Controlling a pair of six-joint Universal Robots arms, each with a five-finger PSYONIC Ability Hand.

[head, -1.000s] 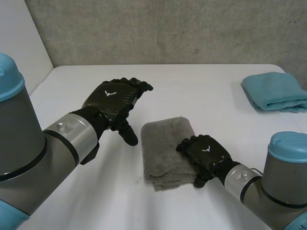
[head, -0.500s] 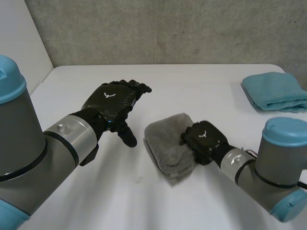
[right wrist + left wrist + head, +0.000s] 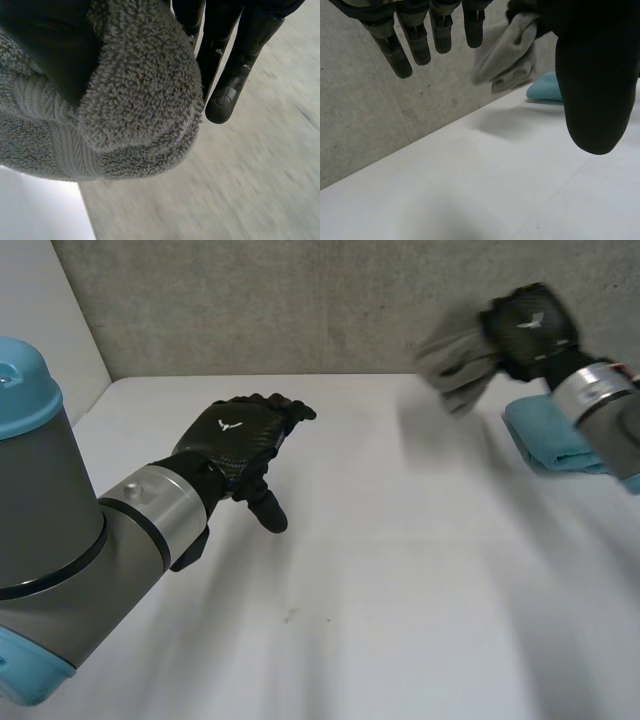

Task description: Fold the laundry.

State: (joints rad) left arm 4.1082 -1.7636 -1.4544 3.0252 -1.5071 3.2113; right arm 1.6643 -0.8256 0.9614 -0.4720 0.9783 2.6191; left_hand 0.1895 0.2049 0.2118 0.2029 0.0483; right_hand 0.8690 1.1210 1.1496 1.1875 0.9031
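Observation:
My right hand (image 3: 530, 328) is shut on the folded grey towel (image 3: 455, 358) and holds it high in the air at the far right, above the table's back edge. In the right wrist view the grey towel (image 3: 120, 100) is bunched between the thumb and the fingers (image 3: 230, 85). The left wrist view shows the grey towel (image 3: 507, 55) hanging past my left hand's fingertips. My left hand (image 3: 240, 445) hovers open over the left middle of the white table (image 3: 400, 570), fingers straight and thumb pointing down, holding nothing.
A folded light-blue towel (image 3: 565, 445) lies at the table's far right, under my right forearm; it is also in the left wrist view (image 3: 547, 92). A grey concrete wall (image 3: 300, 300) runs behind the table.
My right hand closed on the grey towel, lifted it off the table's middle and swung it up to the far right. The left hand has barely moved.

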